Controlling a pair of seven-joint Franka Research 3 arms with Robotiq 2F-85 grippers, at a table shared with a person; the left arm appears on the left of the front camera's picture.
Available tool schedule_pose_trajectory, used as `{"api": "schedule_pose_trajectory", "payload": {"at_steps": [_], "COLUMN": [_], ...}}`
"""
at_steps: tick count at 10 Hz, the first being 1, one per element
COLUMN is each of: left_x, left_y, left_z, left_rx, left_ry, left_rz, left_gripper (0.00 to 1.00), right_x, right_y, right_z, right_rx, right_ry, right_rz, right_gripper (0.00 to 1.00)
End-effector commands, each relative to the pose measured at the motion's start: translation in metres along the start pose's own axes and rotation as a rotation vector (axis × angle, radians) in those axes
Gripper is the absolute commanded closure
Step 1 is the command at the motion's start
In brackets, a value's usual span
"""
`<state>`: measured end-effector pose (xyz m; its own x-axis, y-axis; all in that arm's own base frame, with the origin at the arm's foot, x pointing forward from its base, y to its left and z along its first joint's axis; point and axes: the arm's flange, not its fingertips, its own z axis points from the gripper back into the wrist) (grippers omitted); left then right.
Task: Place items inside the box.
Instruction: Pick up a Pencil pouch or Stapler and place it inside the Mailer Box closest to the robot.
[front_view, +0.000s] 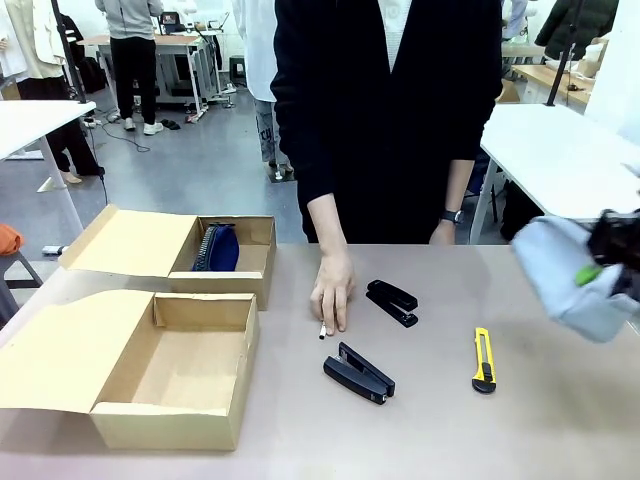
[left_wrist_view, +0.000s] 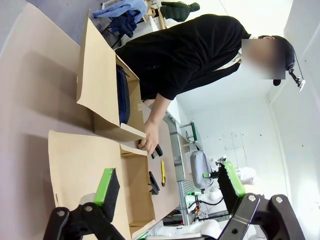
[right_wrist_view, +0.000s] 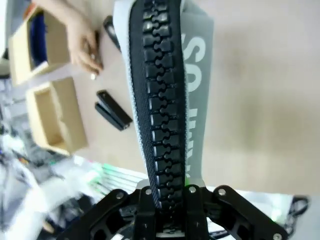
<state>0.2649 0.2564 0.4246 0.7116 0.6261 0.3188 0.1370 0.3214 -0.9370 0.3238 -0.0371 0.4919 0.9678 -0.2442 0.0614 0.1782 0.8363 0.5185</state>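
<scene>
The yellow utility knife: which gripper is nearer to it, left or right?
Right. The right gripper, shut on the grey pouch, hangs up and right of the knife. The left gripper, open, is beyond the near cardboard box from it.

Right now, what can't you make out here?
Front view: marker mostly hidden under the person's hand.
Front view: right gripper blurred, cut by the edge.
Right wrist view: pouch lettering partly hidden by its zip.
Front view: blue thing in far box half hidden by its wall.
</scene>
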Motion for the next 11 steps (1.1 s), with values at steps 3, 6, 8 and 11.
{"api": "schedule_pose_trajectory", "payload": {"at_steps": [3,6,8,11], "left_x": [0.0,0.0,0.0,0.0], "left_y": [-0.001,-0.001,-0.001,-0.001], "left_z": [-0.001,-0.001,-0.001,-0.001], "left_rx": [-0.019,-0.019,-0.019,-0.019], "left_ry": [-0.01,-0.01,-0.01,-0.01], "left_rz": [-0.02,-0.02,-0.02,-0.02], "left_gripper": [0.0,0.0,0.0,0.0], "right_x": [-0.011,-0.005,-0.017,-0.068], "right_y": [-0.061,-0.028,0.063,0.197], "right_z": [0.022,0.002,-0.047,-0.126], "right_rx": [0.112,0.089,0.098,0.192], "right_ry": [-0.086,-0.032,0.018,0.014], "right_rz": [-0.134,-0.046,0.107,0.19], "right_gripper": [0.92,0.92,0.92,0.92]}}
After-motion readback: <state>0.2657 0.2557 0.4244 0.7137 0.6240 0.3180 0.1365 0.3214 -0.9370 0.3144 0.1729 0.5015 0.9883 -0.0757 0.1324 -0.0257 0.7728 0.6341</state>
